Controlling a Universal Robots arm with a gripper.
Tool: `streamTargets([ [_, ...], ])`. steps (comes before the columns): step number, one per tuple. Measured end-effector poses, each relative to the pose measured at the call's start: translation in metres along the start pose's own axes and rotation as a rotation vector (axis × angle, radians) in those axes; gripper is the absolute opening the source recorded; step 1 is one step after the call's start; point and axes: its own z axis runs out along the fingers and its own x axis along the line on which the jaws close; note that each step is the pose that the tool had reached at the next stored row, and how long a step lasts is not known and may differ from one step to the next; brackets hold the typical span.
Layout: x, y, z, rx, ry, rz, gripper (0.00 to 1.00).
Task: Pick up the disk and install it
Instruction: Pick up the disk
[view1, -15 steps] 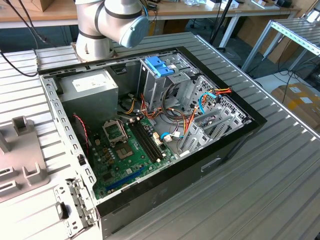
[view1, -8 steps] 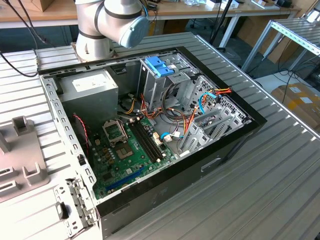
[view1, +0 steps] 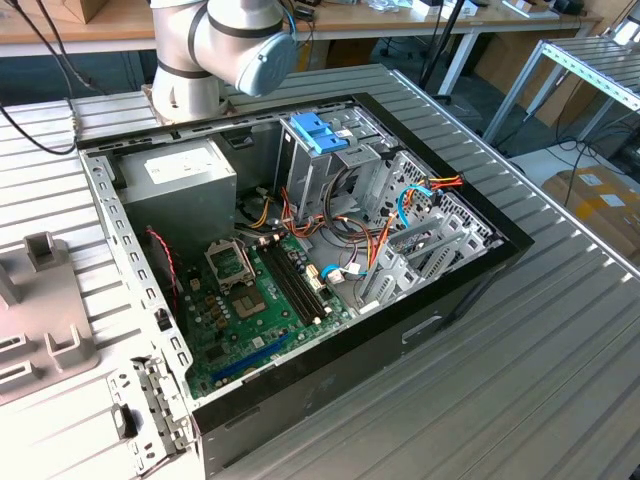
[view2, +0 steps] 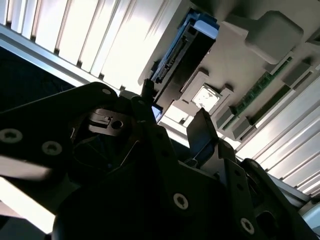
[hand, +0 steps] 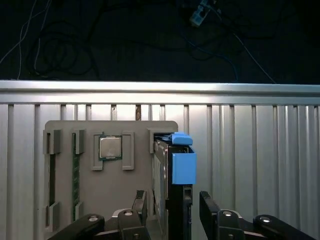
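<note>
Tool (hand: 173, 194) closest, fingers (hand: 141, 200) about half open, one on each side of the disk (hand: 175, 185), with a thin gap showing on both sides; it grips nothing. Disk stands on edge in a slot of a grey tray (hand: 135, 185), its dark body with its blue end tab uppermost. In the second wrist view the disk (view2: 185, 55) rises out of the same tray (view2: 235, 65) just beyond the fingertips. On the tray beside the disk sits a square chip (hand: 109, 148) in its recess, and past that a green memory stick (hand: 76, 182) in a long groove. Tray lies flat on the ribbed metal surface (hand: 250, 150). In the exterior view, the tray (view1: 40, 310) sits at the exterior view's left, close beside the open computer case (view1: 440, 300) in the middle of the surface. Inside the case are a green circuit board (view1: 260, 310) and a blue bracket (view1: 318, 130) atop the drive cage. Arm (view1: 220, 45) rises behind the case.
</note>
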Motion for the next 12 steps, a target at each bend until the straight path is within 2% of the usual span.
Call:
streamTargets([
  [12,-0.0046,0.0118,0.0076,-0.0018,0.0013,-0.027,0.54],
])
